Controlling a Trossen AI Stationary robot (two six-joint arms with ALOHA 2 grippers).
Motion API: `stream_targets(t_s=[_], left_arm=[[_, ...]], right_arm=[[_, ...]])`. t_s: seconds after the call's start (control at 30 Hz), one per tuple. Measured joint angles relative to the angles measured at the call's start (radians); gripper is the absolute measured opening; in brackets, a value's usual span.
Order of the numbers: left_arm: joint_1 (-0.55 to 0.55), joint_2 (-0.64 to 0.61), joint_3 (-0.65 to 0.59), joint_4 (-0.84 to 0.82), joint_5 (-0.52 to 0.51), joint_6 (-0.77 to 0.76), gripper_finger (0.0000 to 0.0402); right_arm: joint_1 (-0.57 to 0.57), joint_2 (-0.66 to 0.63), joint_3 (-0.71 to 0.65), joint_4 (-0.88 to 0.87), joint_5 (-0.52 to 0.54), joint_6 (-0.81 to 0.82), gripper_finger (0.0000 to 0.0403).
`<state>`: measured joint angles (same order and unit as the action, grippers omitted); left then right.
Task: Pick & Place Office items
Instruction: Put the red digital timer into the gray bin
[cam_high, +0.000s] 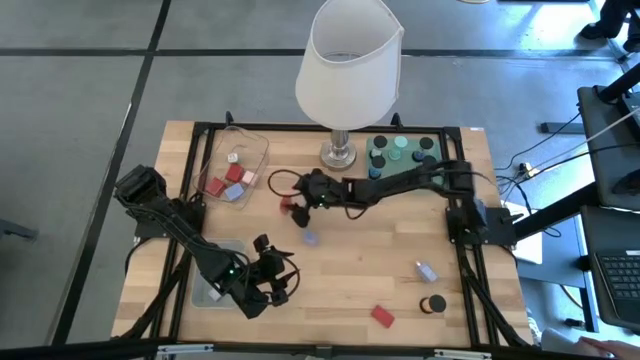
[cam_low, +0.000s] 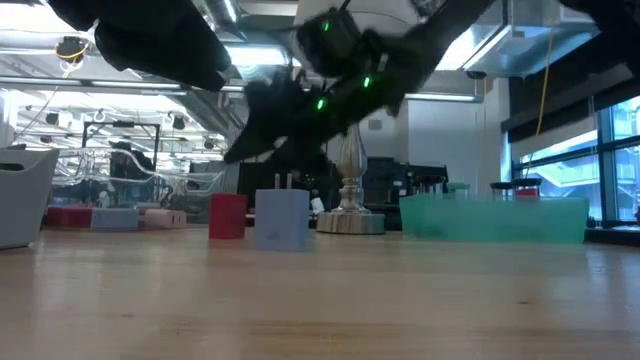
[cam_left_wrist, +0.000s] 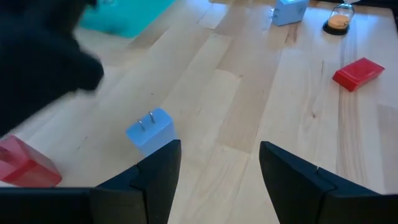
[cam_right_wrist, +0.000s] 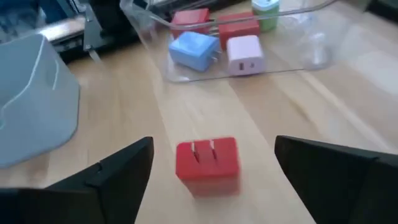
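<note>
A red block (cam_right_wrist: 207, 160) with two prongs stands on the wooden table, apart from my right gripper (cam_high: 302, 192). That gripper hangs over it, open, one finger to either side and neither touching. A light blue block (cam_left_wrist: 151, 129) with prongs rests on the table just ahead of my left gripper (cam_left_wrist: 219, 162). My left gripper is open with nothing between its fingers, near the table's front left (cam_high: 280, 283). More office items lie in the clear tray (cam_right_wrist: 298, 59): red, blue, pink and green pieces. Round caps sit on the green mat (cam_high: 400, 152).
A tall white-shaded lamp (cam_high: 346, 70) stands at the far middle. A grey-blue bin (cam_right_wrist: 31, 99) is at the near left. Toward the near right lie a red block (cam_high: 382, 316), a small sand timer and a pale blue block (cam_high: 427, 270).
</note>
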<state>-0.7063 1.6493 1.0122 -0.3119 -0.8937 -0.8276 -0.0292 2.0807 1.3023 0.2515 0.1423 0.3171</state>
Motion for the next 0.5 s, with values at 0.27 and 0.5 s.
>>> stream_targets(t_s=[0.27, 0.5], left_arm=[[-0.020, 0.000, 0.000, 0.001, 0.002, -0.041, 0.0214], [-0.048, 0.000, 0.000, 0.001, -0.002, -0.107, 0.0214]], right_arm=[[0.065, -0.264, 0.000, -0.581, -0.026, -0.133, 0.0317], [0.260, -0.425, 0.000, -0.925, -0.027, -0.086, 0.0304]])
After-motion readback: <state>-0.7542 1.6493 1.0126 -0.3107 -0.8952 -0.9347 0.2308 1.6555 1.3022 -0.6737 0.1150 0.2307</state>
